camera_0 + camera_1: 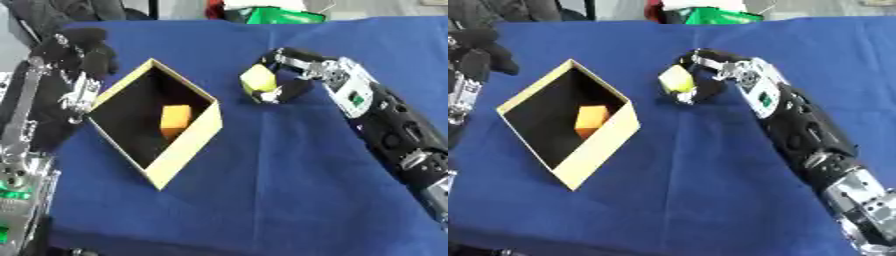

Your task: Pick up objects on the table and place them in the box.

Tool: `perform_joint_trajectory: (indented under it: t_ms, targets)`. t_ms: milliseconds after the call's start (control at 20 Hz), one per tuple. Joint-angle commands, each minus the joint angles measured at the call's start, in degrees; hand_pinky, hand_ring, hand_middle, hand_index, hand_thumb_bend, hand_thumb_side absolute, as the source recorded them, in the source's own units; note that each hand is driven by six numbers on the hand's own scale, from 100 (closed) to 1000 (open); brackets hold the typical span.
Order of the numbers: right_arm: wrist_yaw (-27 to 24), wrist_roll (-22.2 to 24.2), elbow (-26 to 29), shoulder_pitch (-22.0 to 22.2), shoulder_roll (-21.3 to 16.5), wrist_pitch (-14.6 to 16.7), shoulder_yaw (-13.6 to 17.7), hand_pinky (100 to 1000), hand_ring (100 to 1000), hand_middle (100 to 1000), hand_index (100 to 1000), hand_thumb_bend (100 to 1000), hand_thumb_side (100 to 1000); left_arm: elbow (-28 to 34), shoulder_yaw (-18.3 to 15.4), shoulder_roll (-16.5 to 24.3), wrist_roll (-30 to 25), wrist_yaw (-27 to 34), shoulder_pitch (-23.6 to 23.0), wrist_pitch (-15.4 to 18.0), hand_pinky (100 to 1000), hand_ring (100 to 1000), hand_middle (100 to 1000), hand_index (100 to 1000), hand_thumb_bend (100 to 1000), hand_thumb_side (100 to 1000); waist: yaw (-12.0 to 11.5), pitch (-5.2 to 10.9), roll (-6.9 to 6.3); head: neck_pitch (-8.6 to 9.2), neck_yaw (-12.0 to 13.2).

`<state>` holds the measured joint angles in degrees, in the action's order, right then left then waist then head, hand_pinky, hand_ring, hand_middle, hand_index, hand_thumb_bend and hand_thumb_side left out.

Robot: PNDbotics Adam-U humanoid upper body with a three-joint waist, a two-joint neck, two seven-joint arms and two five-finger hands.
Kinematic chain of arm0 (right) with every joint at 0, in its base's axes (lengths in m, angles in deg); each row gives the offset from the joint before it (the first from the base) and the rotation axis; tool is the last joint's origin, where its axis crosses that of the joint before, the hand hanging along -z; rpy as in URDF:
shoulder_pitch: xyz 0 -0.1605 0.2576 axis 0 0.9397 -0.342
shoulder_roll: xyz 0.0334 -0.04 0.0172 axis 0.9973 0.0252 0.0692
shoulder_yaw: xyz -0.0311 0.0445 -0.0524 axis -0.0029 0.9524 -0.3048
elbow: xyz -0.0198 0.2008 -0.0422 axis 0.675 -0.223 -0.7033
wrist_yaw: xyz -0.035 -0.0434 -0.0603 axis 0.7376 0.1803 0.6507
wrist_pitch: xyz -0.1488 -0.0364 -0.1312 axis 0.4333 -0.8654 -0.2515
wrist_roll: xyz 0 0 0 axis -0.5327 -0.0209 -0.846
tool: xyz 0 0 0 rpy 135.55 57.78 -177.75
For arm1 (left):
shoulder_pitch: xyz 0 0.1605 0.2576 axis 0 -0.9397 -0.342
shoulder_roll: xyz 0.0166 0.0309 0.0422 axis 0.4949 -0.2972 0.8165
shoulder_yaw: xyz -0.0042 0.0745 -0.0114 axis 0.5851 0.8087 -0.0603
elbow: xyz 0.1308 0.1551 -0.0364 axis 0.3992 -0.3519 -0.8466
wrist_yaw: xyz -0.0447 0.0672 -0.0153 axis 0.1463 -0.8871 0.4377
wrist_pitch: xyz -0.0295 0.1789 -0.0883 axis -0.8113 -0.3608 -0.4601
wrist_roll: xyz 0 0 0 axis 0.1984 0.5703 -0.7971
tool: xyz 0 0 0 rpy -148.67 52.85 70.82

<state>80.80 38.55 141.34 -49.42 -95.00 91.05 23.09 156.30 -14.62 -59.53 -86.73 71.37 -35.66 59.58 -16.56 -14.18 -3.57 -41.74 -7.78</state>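
An open tan box [197,141] with a black inside lies on the blue table, turned like a diamond. An orange block [175,120] rests inside it. To the right of the box, my right hand [284,75] has its fingers curled round a pale yellow object [257,78], low over the cloth. My left hand [83,47] is at the upper left, beside the box's far left corner, fingers curled and holding nothing.
The blue cloth [289,185] covers the table. A green and white thing [280,15] lies past the far edge. My left arm's metal parts [22,150] run down the left edge next to the box.
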Motion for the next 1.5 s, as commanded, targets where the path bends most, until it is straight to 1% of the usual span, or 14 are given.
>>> perform_joint_trajectory:
  t_ms: [50,350,550,800,1050,1100,1150,1250,1400,1500]
  targets:
    - [-2.39,-0.87,4.95,-1.31,-0.88,0.05,-0.76,771,840,486,721,181,405,0.96,-0.23,0.76,0.02,0.09,0.50,0.09,616,579,556,756,277,603,-0.01,1.34,0.08,-0.16,0.12]
    - [-6.91,-0.60,13.21,-1.86,-1.46,-0.78,-2.69,771,836,485,721,174,402,0.99,-0.14,0.76,-0.06,0.06,0.41,0.16,617,579,557,756,277,602,-0.09,1.90,0.17,-0.11,0.09]
    - [-9.46,0.37,16.15,-2.66,-1.01,-1.61,-3.68,772,833,485,721,173,404,0.99,-0.01,0.69,-0.18,0.10,0.43,0.21,617,579,557,756,278,600,-0.33,2.18,0.25,-0.01,-0.14]
    - [-11.29,2.03,16.65,-3.94,1.15,-2.00,-4.91,774,835,490,726,171,409,1.11,0.19,0.48,-0.37,0.30,0.50,0.30,615,579,557,756,278,598,-0.82,2.43,0.28,0.26,-0.62]
    - [-11.11,4.21,16.00,-4.38,3.65,-1.53,-6.53,779,841,519,757,176,422,1.37,0.28,0.28,-0.46,0.58,0.62,0.43,615,579,557,756,278,594,-1.28,2.59,0.31,0.47,-1.19]
    - [-10.92,4.75,15.95,-4.37,4.16,-1.32,-6.88,779,843,529,765,221,418,1.41,0.29,0.23,-0.47,0.63,0.64,0.45,615,579,557,756,278,594,-1.30,2.59,0.32,0.50,-1.25]
    - [-10.69,5.29,15.92,-4.34,4.84,-1.07,-7.30,780,845,535,770,180,426,1.44,0.32,0.17,-0.49,0.67,0.68,0.46,615,579,557,756,279,594,-1.30,2.57,0.34,0.56,-1.33]
    - [-10.11,6.47,16.01,-4.16,6.05,-0.43,-8.25,783,849,551,783,186,433,1.50,0.34,0.06,-0.50,0.72,0.76,0.49,615,579,556,755,279,593,-1.33,2.55,0.37,0.64,-1.44]
    - [-8.96,8.67,15.60,-3.57,7.75,0.41,-9.51,788,861,589,823,195,456,1.55,0.39,-0.03,-0.50,0.78,0.83,0.50,615,579,556,755,279,593,-1.50,2.54,0.44,0.69,-1.61]
    - [-7.97,9.57,14.94,-3.10,8.80,0.97,-9.98,793,871,643,858,204,460,1.55,0.39,-0.10,-0.52,0.79,0.84,0.48,615,579,556,755,279,594,-1.62,2.51,0.48,0.78,-1.67]
